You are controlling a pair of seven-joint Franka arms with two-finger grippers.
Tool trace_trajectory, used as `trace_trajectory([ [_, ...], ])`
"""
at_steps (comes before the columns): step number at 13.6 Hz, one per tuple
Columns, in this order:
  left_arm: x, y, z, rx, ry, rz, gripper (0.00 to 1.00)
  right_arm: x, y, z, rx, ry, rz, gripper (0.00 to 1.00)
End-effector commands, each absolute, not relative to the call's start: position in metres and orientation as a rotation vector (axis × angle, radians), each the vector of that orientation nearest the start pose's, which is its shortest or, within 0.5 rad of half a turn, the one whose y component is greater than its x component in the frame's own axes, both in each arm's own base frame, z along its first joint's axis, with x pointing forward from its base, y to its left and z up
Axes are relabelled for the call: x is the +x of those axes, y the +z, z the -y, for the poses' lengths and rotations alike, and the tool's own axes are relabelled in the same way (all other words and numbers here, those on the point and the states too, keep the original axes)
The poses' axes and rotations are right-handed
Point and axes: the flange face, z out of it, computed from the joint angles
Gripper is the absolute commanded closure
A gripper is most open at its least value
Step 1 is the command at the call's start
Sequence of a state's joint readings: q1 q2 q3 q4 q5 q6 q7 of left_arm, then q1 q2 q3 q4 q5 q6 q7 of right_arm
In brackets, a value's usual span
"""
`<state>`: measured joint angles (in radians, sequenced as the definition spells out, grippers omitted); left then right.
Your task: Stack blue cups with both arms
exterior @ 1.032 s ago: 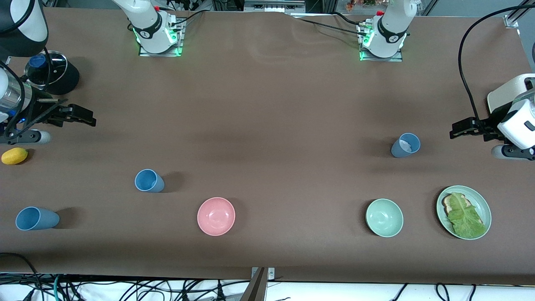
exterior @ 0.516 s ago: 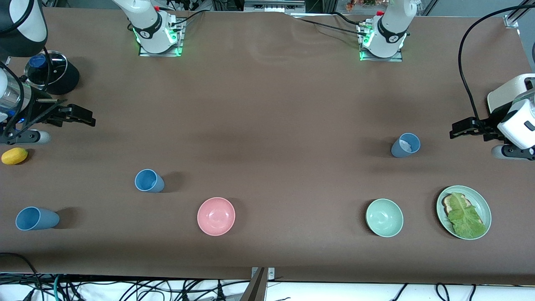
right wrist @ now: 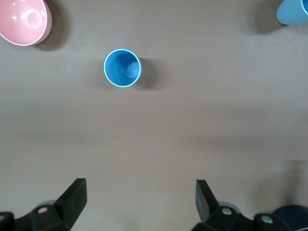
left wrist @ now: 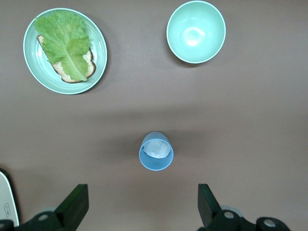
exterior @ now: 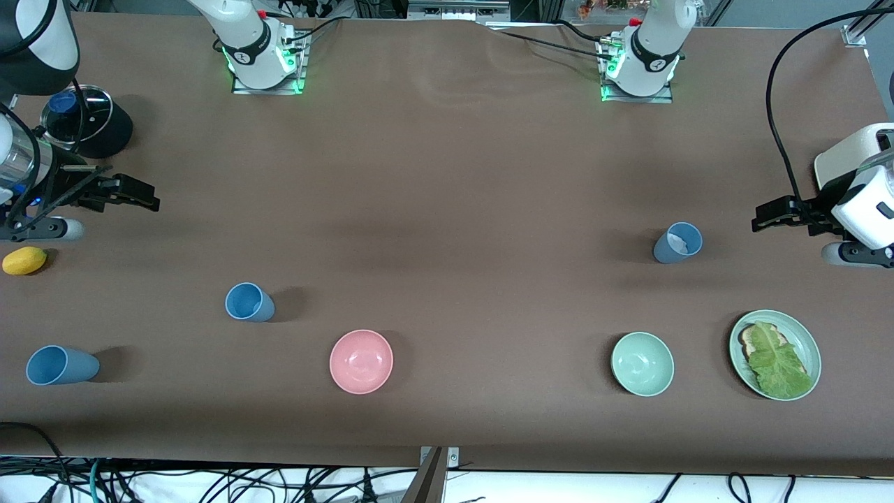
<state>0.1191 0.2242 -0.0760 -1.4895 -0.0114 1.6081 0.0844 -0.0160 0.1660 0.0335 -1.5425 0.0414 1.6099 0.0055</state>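
Currently: L gripper (exterior: 758,222) wide open, empty, over table near grey-blue cup (exterior: 677,242) | R gripper (exterior: 150,200) same, probably empty | bright blue cups (exterior: 248,302) upright, unstacked.

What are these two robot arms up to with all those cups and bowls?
Nothing is being held yet. The right tool hangs open over its end of the table, above a blue cup standing by a pink bowl; another blue cup sits closer to the table's edge. The left tool hangs open near a greyer blue cup, with a green bowl and a plate of lettuce on bread close by.
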Motion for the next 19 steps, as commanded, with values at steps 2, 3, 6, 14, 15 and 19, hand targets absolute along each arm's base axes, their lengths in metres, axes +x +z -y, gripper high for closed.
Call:
trace_trajectory([
  [2,0.615,0.54,-0.031,-3.161,0.165,-0.052,0.0,0.602,0.549,-0.012,-3.087,0.153,-0.008,0.0],
  [3,0.615,0.54,-0.031,-3.16,0.167,-0.052,0.0,0.602,0.549,-0.012,-3.087,0.153,-0.008,0.0],
  [6,0.615,0.54,-0.031,-3.16,0.167,-0.052,0.0,0.602,0.549,-0.012,-3.089,0.153,-0.008,0.0],
  [14,0.615,0.537,-0.028,-3.161,0.172,-0.059,0.0,0.602,0.549,-0.012,-3.087,0.153,-0.011,0.0],
  [15,0.615,0.535,-0.029,-3.161,0.179,-0.057,0.0,0.602,0.549,-0.012,-3.088,0.151,-0.011,0.0],
  [19,0.607,0.495,-0.042,-3.141,0.171,-0.046,0.0,0.606,0.547,-0.012,-3.096,0.127,-0.008,0.0],
])
